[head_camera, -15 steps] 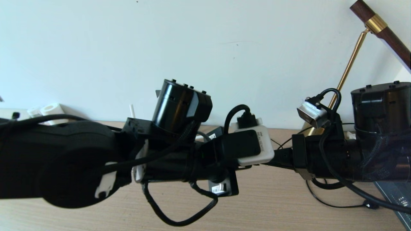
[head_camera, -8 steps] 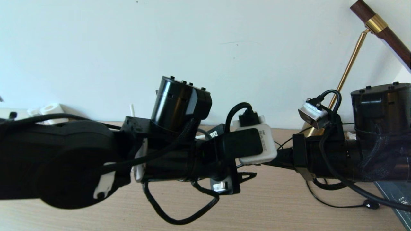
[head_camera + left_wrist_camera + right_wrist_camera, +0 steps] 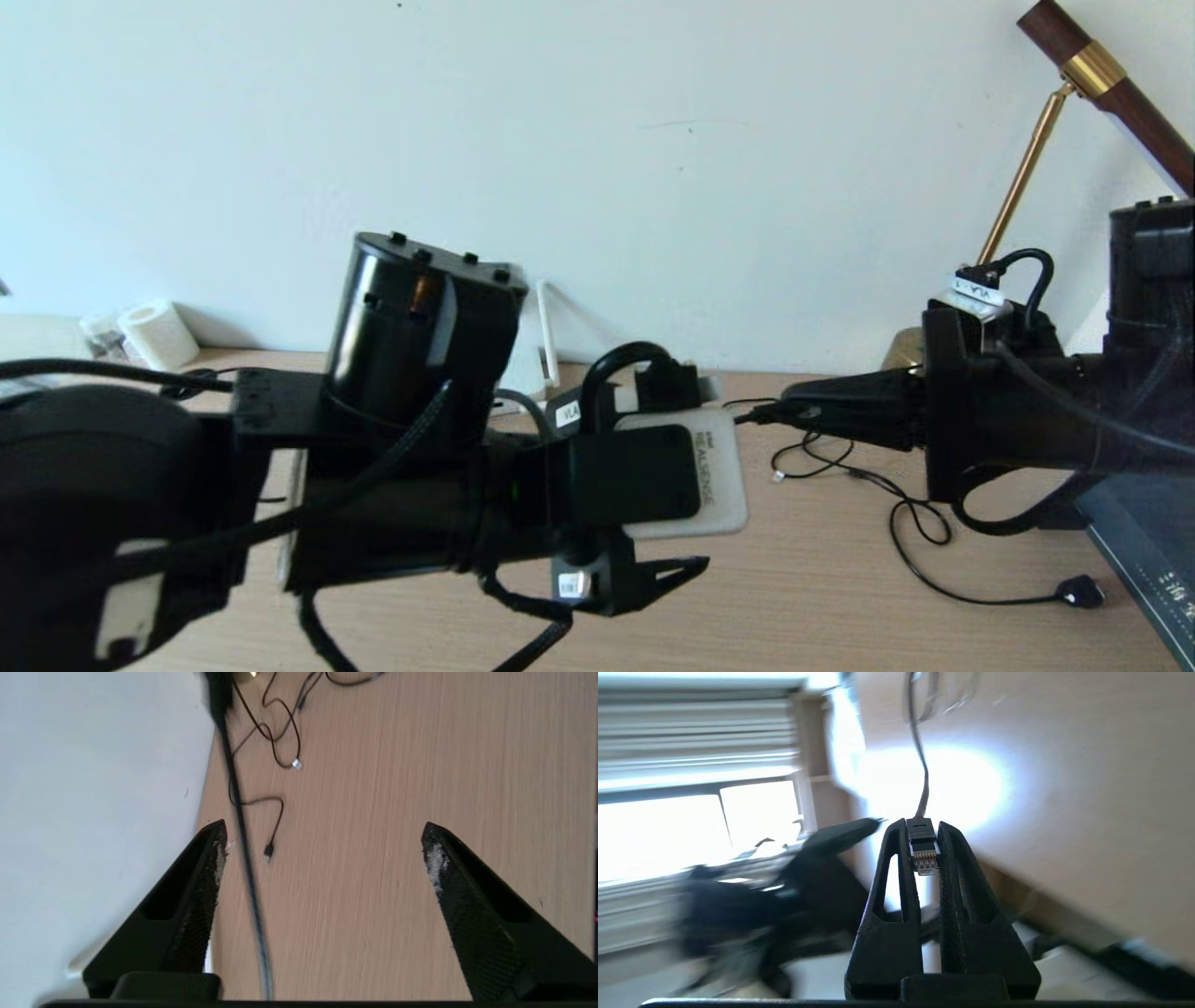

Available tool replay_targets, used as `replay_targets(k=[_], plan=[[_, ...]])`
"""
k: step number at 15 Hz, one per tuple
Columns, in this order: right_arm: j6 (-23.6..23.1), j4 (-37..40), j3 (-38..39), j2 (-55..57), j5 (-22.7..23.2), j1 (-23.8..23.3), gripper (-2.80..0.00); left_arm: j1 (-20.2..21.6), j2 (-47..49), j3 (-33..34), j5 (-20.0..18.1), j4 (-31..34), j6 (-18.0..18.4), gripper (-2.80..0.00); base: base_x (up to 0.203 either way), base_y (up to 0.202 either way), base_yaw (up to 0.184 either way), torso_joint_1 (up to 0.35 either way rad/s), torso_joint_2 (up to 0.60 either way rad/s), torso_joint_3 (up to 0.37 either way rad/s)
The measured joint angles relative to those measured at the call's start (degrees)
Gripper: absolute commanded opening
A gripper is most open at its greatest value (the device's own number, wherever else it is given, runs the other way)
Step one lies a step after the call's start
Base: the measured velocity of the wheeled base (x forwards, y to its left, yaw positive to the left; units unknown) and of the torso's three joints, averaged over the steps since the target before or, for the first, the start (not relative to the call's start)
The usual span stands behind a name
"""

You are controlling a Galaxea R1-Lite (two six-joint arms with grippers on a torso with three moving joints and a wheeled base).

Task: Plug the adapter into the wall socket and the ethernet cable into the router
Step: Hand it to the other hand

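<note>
While right tool point(image 3: 924, 833) pinches ethernet cable point(image 3: 923, 851) plug, left tool point(image 3: 322, 835) spread empty over table point(image 3: 397, 812).

We see a light wood-grain table point(image 3: 822, 597) against the wall. On it lie thin tangled black cables point(image 3: 910, 532), a white paper roll point(image 3: 159, 333) and a dark book point(image 3: 1144, 551).
</note>
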Motion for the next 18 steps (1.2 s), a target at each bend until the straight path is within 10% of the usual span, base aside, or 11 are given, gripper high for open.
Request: replay_targets(k=[5,12,18], plan=[[16.2,0.0,-1.9,-1.0,21.0,-7.3,-2.80,0.1,-5.1,3.9,0.5,0.0,1.5,0.00,0.000,0.000,0.000,0.000,0.00,0.000],[16.5,0.0,-0.5,1.9,23.5,-7.6,-2.80,0.0,-1.1,-0.5,0.4,-10.0,14.1,0.00,0.000,0.000,0.000,0.000,0.00,0.000],[17.2,-0.8,-2.5,4.3,24.7,-7.4,-2.80,-3.8,1.1,0.4,-3.0,-20.7,14.8,0.00,0.000,0.000,0.000,0.000,0.00,0.000]])
